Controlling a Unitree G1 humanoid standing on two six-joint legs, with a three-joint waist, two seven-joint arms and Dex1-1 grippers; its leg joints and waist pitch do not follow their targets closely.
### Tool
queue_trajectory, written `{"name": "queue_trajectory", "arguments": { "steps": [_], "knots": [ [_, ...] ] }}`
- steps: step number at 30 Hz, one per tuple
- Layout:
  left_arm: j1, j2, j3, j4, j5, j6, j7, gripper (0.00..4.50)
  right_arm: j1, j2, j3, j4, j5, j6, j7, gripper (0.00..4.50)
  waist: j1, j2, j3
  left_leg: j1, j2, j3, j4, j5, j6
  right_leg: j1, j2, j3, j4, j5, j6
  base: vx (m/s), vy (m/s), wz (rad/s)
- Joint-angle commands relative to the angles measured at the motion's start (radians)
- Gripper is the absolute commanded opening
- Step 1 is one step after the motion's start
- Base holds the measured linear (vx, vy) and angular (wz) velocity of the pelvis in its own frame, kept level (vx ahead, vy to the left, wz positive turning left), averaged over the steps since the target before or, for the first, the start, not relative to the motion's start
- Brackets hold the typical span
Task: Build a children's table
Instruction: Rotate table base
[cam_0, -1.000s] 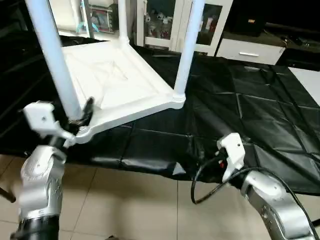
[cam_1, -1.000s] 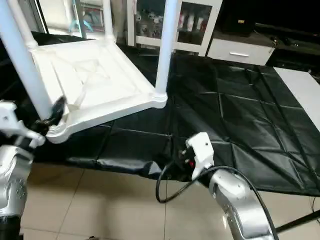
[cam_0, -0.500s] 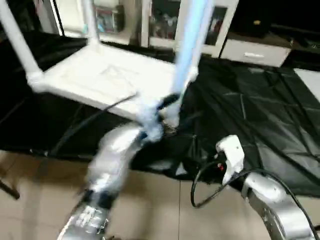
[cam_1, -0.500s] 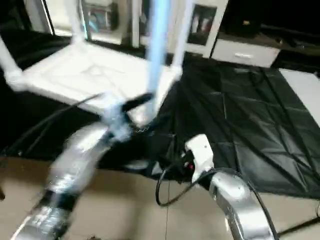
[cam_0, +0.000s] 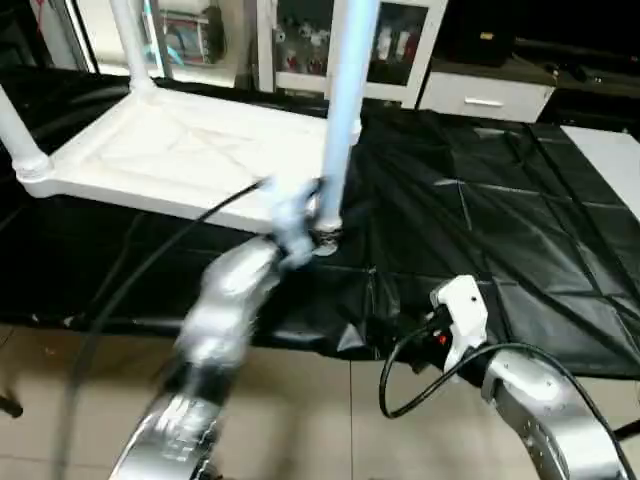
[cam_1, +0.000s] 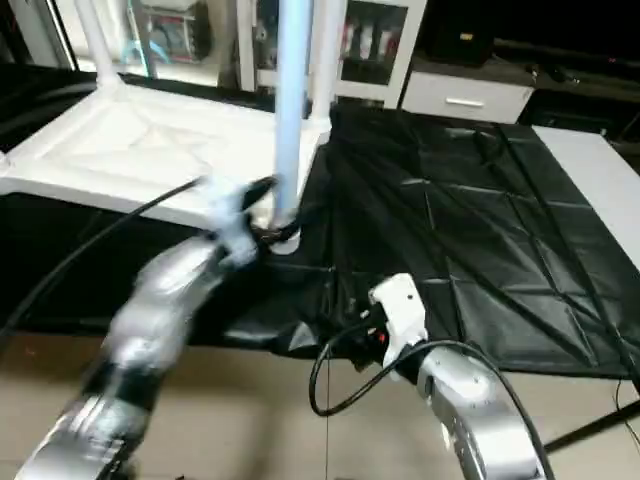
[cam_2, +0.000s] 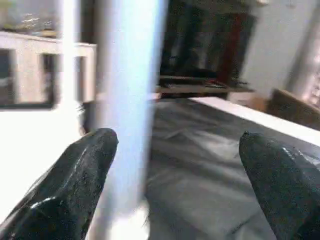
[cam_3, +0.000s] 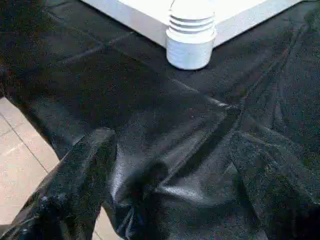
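My left arm (cam_0: 215, 330) reaches forward and up from the near-left, the silver forearm angled toward the middle of the black sheet (cam_0: 480, 200). Its left end effector (cam_0: 300, 215) sits at the foot of the nearest leg (cam_0: 340, 110), and the black fingers (cam_2: 75, 185) stand wide apart. In my left wrist view the leg's tube rises just beside one finger, with a broad gap to the other; I cannot tell whether that finger touches the tube, and nothing is clamped.

My right arm (cam_0: 545, 415) is bent low at the near-right, over the tiled floor (cam_0: 320, 420) just off the sheet's near edge. The right end effector (cam_3: 170, 200) points at the sheet, its fingers also spread wide and holding nothing.

The children's table (cam_0: 170, 150) lies upside down on the far-left part of the sheet, its ribbed underside facing up. Its long axis runs from the left edge toward the sheet's middle. The legs stand upright from the corner sockets, pointing straight up. The nearest leg stands at the corner closest to the sheet's middle, and its ribbed socket (cam_3: 191, 42) rests on the sheet in my right wrist view.
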Motion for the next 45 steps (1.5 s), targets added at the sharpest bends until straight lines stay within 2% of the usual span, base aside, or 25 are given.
{"name": "queue_trajectory", "arguments": {
  "steps": [1, 2, 5, 8, 9, 12, 16, 19, 21, 22, 24, 25, 28, 30, 31, 35, 36, 37, 38, 40, 41, 42, 43, 44, 45],
  "knots": [
    [0.068, 0.013, -0.001, -0.158, -0.039, 0.072, 0.01, 4.46, 0.008, -0.003, -0.024, -0.03, 0.009, 0.013, -0.012, 3.91, 0.008, -0.002, -0.054, -0.005, 0.035, -0.006, -0.079, -0.172, 0.036, 0.053, -0.071, 0.037, -0.061, -0.156, -0.207, 0.0, 0.0, 0.0],
    [0.107, 0.022, 0.0, -0.213, -0.053, 0.101, 0.014, 4.46, 0.011, -0.003, -0.026, -0.034, 0.011, 0.012, -0.012, 3.91, 0.011, 0.0, -0.053, 0.008, 0.033, 0.0, -0.076, -0.198, 0.032, 0.04, -0.064, 0.037, -0.066, -0.187, -0.197, 0.0, 0.0, 0.0],
    [0.231, 0.057, -0.007, -0.367, -0.056, 0.139, 0.029, 4.46, 0.025, -0.005, -0.034, -0.042, 0.024, 0.005, -0.005, 3.91, 0.024, -0.001, -0.042, 0.017, 0.033, 0.003, -0.082, -0.265, 0.017, 0.026, -0.057, 0.039, -0.078, -0.254, -0.168, 0.0, 0.0, 0.0],
    [0.286, 0.06, 0.035, -0.382, -0.02, 0.152, 0.06, 4.46, 0.014, 0.007, -0.045, -0.032, 0.007, -0.01, -0.039, 3.91, 0.028, -0.005, -0.038, 0.01, 0.027, 0.0, -0.087, -0.299, -0.004, 0.027, -0.057, 0.04, -0.086, -0.335, -0.112, 0.0, 0.0, 0.0],
    [0.299, 0.038, 0.085, -0.324, 0.037, 0.127, 0.123, 4.46, -0.011, 0.031, -0.073, 0.001, -0.031, -0.033, -0.117, 3.91, 0.027, -0.014, -0.037, 0.006, 0.023, 0.0, -0.088, -0.301, -0.009, 0.027, -0.057, 0.04, -0.089, -0.369, -0.086, 0.0, 0.0, 0.0],
    [0.307, 0.013, 0.131, -0.259, 0.1, 0.063, 0.234, 4.46, -0.054, 0.089, -0.143, 0.051, -0.063, -0.054, -0.26, 3.91, 0.017, -0.016, -0.043, 0.004, 0.015, -0.006, -0.088, -0.301, -0.034, 0.028, -0.057, 0.038, -0.094, -0.419, -0.03, 0.0, 0.0, 0.0],
    [0.321, 0.022, 0.082, -0.32, 0.138, 0.077, 0.304, 4.46, -0.07, 0.117, -0.179, 0.042, -0.012, -0.063, -0.262, 3.91, 0.012, -0.016, -0.043, 0.015, 0.019, -0.011, -0.092, -0.383, -0.031, 0.025, -0.054, 0.033, -0.095, -0.447, -0.015, 0.0, 0.0, 0.0],
    [0.313, 0.023, 0.071, -0.342, 0.142, 0.096, 0.306, 4.46, -0.073, 0.126, -0.185, 0.037, 0.02, -0.06, -0.248, 3.91, 0.004, -0.01, -0.038, 0.048, 0.021, -0.016, -0.098, -0.546, -0.011, 0.025, -0.043, 0.012, -0.111, -0.565, -0.027, 0.0, 0.0, 0.0],
    [0.299, 0.015, 0.081, -0.341, 0.159, 0.093, 0.308, 4.46, -0.078, 0.129, -0.171, 0.043, 0.027, -0.059, -0.225, 3.91, -0.011, -0.002, -0.028, 0.088, 0.014, -0.013, -0.097, -0.65, 0.013, 0.028, -0.031, -0.014, -0.136, -0.638, -0.06, 0.0, 0.0, 0.0],
    [0.294, 0.013, 0.085, -0.34, 0.163, 0.094, 0.308, 4.46, -0.081, 0.128, -0.163, 0.047, 0.026, -0.059, -0.215, 3.91, -0.013, -0.001, -0.025, 0.089, 0.015, -0.016, -0.1, -0.652, 0.016, 0.034, -0.032, -0.018, -0.137, -0.642, -0.06, 0.0, 0.0, 0.0],
    [0.288, 0.008, 0.089, -0.34, 0.172, 0.084, 0.305, 4.46, -0.087, 0.129, -0.148, 0.051, 0.024, -0.055, -0.199, 3.91, -0.02, -0.002, -0.028, 0.08, 0.013, -0.019, -0.106, -0.621, 0.025, 0.066, -0.045, -0.017, -0.139, -0.645, -0.065, 0.025, 0.013, -0.07],
    [0.287, 0.011, 0.084, -0.341, 0.176, 0.081, 0.31, 4.46, -0.09, 0.131, -0.144, 0.053, 0.027, -0.054, -0.191, 3.91, -0.018, -0.009, -0.032, 0.065, 0.007, -0.013, -0.106, -0.564, 0.034, 0.087, -0.053, -0.008, -0.141, -0.649, -0.071, 0.081, 0.024, -0.17],
    [0.283, 0.032, 0.061, -0.349, 0.183, 0.079, 0.319, 4.46, -0.099, 0.136, -0.136, 0.076, 0.025, -0.065, -0.182, 3.91, -0.006, -0.007, -0.048, 0.054, 0.006, -0.003, -0.111, -0.394, 0.072, 0.116, -0.053, 0.003, -0.123, -0.499, -0.133, 0.098, 0.01, -0.09],
    [0.279, 0.037, 0.057, -0.348, 0.191, 0.081, 0.318, 4.46, -0.102, 0.139, -0.132, 0.088, 0.022, -0.07, -0.184, 3.91, -0.007, 0.0, -0.057, 0.081, 0.007, 0.004, -0.113, -0.316, 0.102, 0.114, -0.044, -0.001, -0.099, -0.304, -0.214, 0.116, 0.0, 0.01],
    [0.276, 0.039, 0.057, -0.344, 0.195, 0.078, 0.315, 4.46, -0.102, 0.141, -0.13, 0.09, 0.022, -0.07, -0.184, 3.91, -0.007, 0.002, -0.054, 0.082, 0.004, 0.006, -0.114, -0.308, 0.108, 0.115, -0.042, 0.0, -0.096, -0.272, -0.232, 0.132, -0.002, 0.04],
    [0.265, 0.038, 0.065, -0.333, 0.196, 0.078, 0.307, 4.46, -0.098, 0.145, -0.122, 0.091, 0.017, -0.072, -0.177, 3.91, 0.013, 0.001, -0.075, 0.073, -0.025, 0.011, -0.09, -0.088, 0.168, 0.164, -0.027, 0.01, -0.063, 0.003, -0.276, 0.128, 0.011, 0.03],
    [0.264, 0.039, 0.065, -0.332, 0.197, 0.077, 0.305, 4.46, -0.097, 0.146, -0.123, 0.091, 0.016, -0.072, -0.176, 3.91, 0.019, 0.003, -0.078, 0.086, -0.03, 0.009, -0.086, -0.028, 0.198, 0.161, -0.018, 0.008, -0.051, 0.077, -0.277, 0.069, 0.005, 0.02],
    [0.262, 0.041, 0.064, -0.332, 0.196, 0.077, 0.301, 4.46, -0.094, 0.147, -0.121, 0.091, 0.014, -0.074, -0.176, 3.91, 0.019, 0.003, -0.078, 0.086, -0.03, 0.009, -0.086, -0.028, 0.198, 0.161, -0.018, 0.008, -0.051, 0.077, -0.277, 0.147, 0.004, 0.05],
    [0.26, 0.043, 0.061, -0.331, 0.191, 0.079, 0.301, 4.46, -0.092, 0.147, -0.12, 0.092, 0.013, -0.076, -0.176, 3.91, 0.017, 0.008, -0.075, 0.098, -0.032, 0.002, -0.08, 0.034, 0.239, 0.159, -0.012, 0.003, -0.039, 0.116, -0.271, 0.155, -0.003, 0.07],
    [0.256, 0.05, 0.055, -0.329, 0.188, 0.081, 0.301, 4.46, -0.09, 0.147, -0.119, 0.093, 0.013, -0.079, -0.179, 3.91, 0.021, 0.002, -0.082, 0.1, -0.051, -0.003, -0.061, 0.103, 0.276, 0.174, 0.002, 0.012, -0.026, 0.194, -0.251, 0.187, -0.004, 0.1],
    [0.255, 0.052, 0.054, -0.328, 0.188, 0.081, 0.299, 4.46, -0.088, 0.148, -0.119, 0.092, 0.014, -0.08, -0.181, 3.91, 0.023, 0.009, -0.082, 0.112, -0.056, -0.01, -0.054, 0.144, 0.292, 0.168, 0.013, 0.014, -0.015, 0.237, -0.241, 0.142, 0.002, 0.17],
    [0.253, 0.052, 0.054, -0.326, 0.187, 0.082, 0.297, 4.46, -0.086, 0.148, -0.119, 0.091, 0.014, -0.081, -0.182, 3.91, 0.012, 0.002, -0.077, 0.133, -0.054, -0.026, -0.049, 0.187, 0.32, 0.151, 0.024, 0.015, -0.003, 0.248, -0.226, 0.139, -0.008, 0.2],
    [0.251, 0.053, 0.052, -0.324, 0.189, 0.083, 0.294, 4.46, -0.083, 0.149, -0.121, 0.09, 0.014, -0.082, -0.185, 3.91, 0.013, 0.002, -0.076, 0.131, -0.062, -0.028, -0.043, 0.196, 0.334, 0.158, 0.024, 0.022, 0.0, 0.25, -0.22, 0.139, -0.008, 0.2],
    [0.251, 0.053, 0.052, -0.324, 0.189, 0.083, 0.292, 4.46, -0.082, 0.15, -0.122, 0.09, 0.013, -0.083, -0.186, 3.91, 0.022, -0.006, -0.078, 0.107, -0.09, -0.024, -0.021, 0.204, 0.335, 0.193, 0.033, 0.042, -0.003, 0.284, -0.211, 0.128, -0.011, 0.16],
    [0.25, 0.054, 0.052, -0.323, 0.19, 0.083, 0.29, 4.46, -0.082, 0.151, -0.123, 0.089, 0.013, -0.083, -0.188, 3.91, 0.035, -0.009, -0.068, 0.062, -0.11, -0.016, -0.008, 0.152, 0.304, 0.227, 0.035, 0.075, -0.016, 0.326, -0.214, 0.106, 0.012, 0.24]
  ]
}}
